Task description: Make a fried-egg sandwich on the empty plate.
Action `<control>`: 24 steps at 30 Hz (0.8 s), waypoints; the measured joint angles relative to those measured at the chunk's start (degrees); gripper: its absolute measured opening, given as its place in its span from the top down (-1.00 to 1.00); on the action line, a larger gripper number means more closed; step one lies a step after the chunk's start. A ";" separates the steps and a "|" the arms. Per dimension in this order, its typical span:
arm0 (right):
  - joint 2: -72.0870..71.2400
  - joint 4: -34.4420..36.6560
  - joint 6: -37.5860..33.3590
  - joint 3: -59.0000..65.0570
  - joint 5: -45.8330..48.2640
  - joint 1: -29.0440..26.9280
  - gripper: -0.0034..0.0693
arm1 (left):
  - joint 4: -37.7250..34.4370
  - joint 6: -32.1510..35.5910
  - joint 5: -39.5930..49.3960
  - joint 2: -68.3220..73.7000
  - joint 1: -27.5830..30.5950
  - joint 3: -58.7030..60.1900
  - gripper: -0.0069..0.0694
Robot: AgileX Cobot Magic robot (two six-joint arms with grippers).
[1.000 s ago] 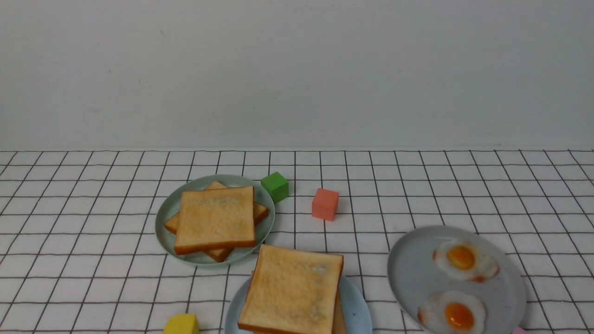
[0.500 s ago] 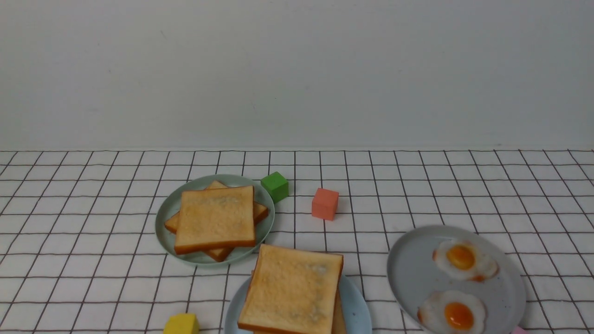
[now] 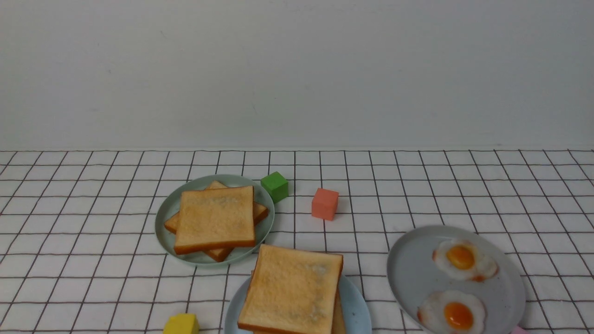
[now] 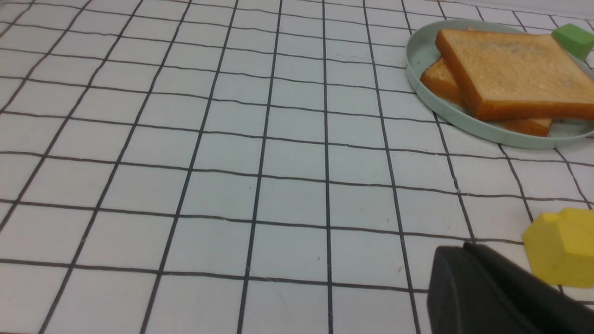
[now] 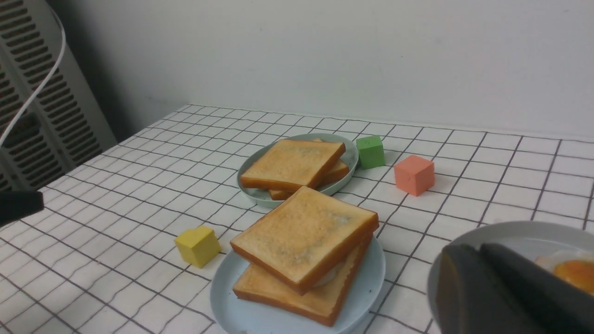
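Three plates sit on the checked surface point(image 3: 93, 260) in the front view: the pale green plate point(image 3: 163, 218) with spare toast point(image 3: 216, 221), the grey plate point(image 3: 408, 273) with two fried eggs point(image 3: 464, 260), and nearest, the empty plate point(image 3: 357, 311), now carrying the fried-egg sandwich point(image 3: 293, 290). Neither arm shows here, which suggests assembly is finished.

The left wrist view shows the left gripper point(image 4: 487, 297), its jaws together and holding nothing, low beside a yellow block point(image 4: 561, 246).

The right wrist view shows egg white peeking between the stacked slices. The right gripper point(image 5: 501, 292) hangs near the grey plate; its jaws are nearly shut.
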 joint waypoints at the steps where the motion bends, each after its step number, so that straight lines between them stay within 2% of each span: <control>1: 0.00 -1.55 -0.05 0.00 -0.15 -0.41 0.73 | 0.00 0.00 0.00 0.00 0.00 0.00 0.81; 5: 0.00 -8.35 0.51 1.41 -0.40 -4.67 0.71 | 0.00 0.00 -0.05 0.00 0.00 0.00 0.81; 9: 0.00 -13.75 6.71 5.81 -0.40 -13.70 0.68 | 0.00 0.00 -0.15 0.00 0.00 0.00 0.80; 10: 0.00 -14.22 7.07 5.81 -0.40 -13.70 0.68 | 0.00 0.02 -0.15 0.00 0.00 0.00 0.80; 12: 0.00 -16.37 11.02 9.43 -0.84 -19.52 0.68 | -0.04 0.06 -0.19 0.00 0.00 0.00 0.79; 16: -0.14 -18.14 14.15 15.34 -1.74 -26.16 0.66 | -0.04 0.06 -0.21 0.00 0.00 0.00 0.77; 24: -0.22 -18.28 14.78 15.81 -4.25 -28.44 0.63 | -0.04 0.06 -0.45 0.00 0.00 0.06 0.76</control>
